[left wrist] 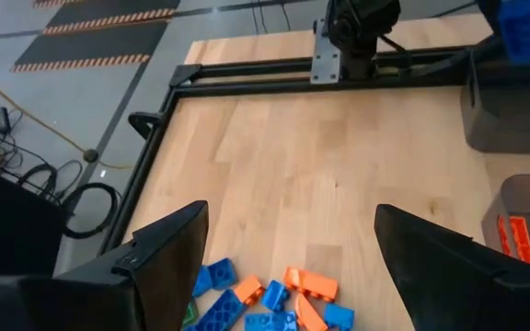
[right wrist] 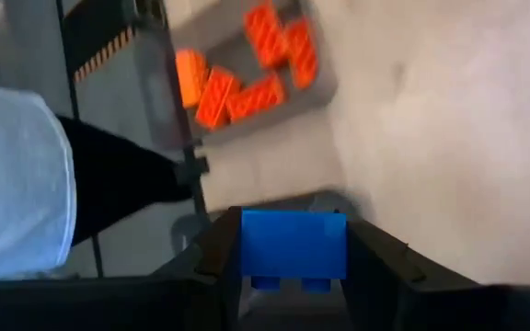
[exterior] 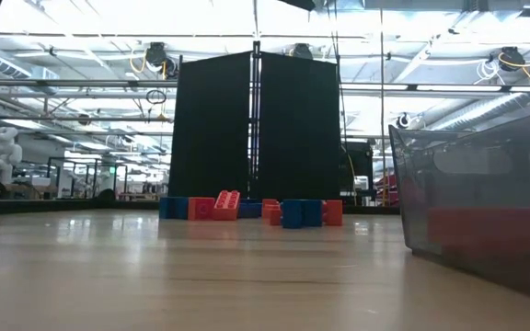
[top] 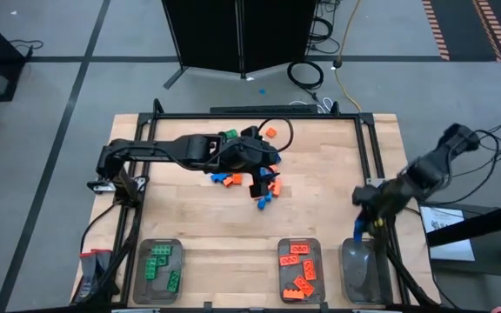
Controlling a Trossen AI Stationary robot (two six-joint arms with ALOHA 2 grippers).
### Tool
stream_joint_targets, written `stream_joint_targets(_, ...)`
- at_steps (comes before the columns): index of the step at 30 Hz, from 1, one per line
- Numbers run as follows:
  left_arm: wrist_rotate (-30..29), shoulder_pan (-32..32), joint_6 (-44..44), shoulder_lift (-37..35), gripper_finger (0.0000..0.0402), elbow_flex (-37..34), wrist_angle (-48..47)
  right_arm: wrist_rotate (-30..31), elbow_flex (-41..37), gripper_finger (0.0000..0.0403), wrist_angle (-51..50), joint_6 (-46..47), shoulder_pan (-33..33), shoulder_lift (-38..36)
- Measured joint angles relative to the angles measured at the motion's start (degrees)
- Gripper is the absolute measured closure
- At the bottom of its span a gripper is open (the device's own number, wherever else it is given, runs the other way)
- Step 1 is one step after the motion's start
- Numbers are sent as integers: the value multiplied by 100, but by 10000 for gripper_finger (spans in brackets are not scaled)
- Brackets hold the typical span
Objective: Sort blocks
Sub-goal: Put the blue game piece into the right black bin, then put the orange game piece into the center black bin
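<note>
1. Tabletop (top: 233,230): pale wood, framed by dark rails.
2. Loose blocks (top: 263,187): a pile of blue and orange bricks, with one green, lying near the tabletop's centre toward 12 o'clock; one orange brick (top: 270,133) lies apart, further toward 12 o'clock. In the low view the pile (exterior: 247,209) shows as a row in front of a black panel (exterior: 256,129).
3. Left end effector (top: 259,184): over the pile, fingers spread wide and holding nothing; the left wrist view shows the pile (left wrist: 265,299) between and beyond its fingers (left wrist: 155,267).
4. Right end effector (top: 361,228): at the tabletop's 4 o'clock edge, above a clear tray; closed on a blue block (right wrist: 293,244), seen clamped between both fingers in the right wrist view.
5. Green tray (top: 140,287): at 7 o'clock, holding green blocks (top: 162,263).
6. Orange tray (top: 281,278): at 5 o'clock, holding orange blocks (top: 300,269).
7. Third tray (top: 359,278): clear, just beside the orange tray at its 3 o'clock; it looks empty.
</note>
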Motion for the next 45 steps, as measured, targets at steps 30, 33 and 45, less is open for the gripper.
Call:
stream_joint_targets(30, 170, 296, -775, -10, 87, -463, -226, -132, -549, 54, 1206, 1639, 1877, 2101)
stream_joint_targets(33, 225, 397, -1045, -6, 87, -895, -223, -99, -546, 74, 1198, 1637, 1798, 1814)
stream_joint_targets(45, -387, 318, -3768, 164, 87, -2686, 1578, 448, -544, 99, 458, 1745, 1379, 761)
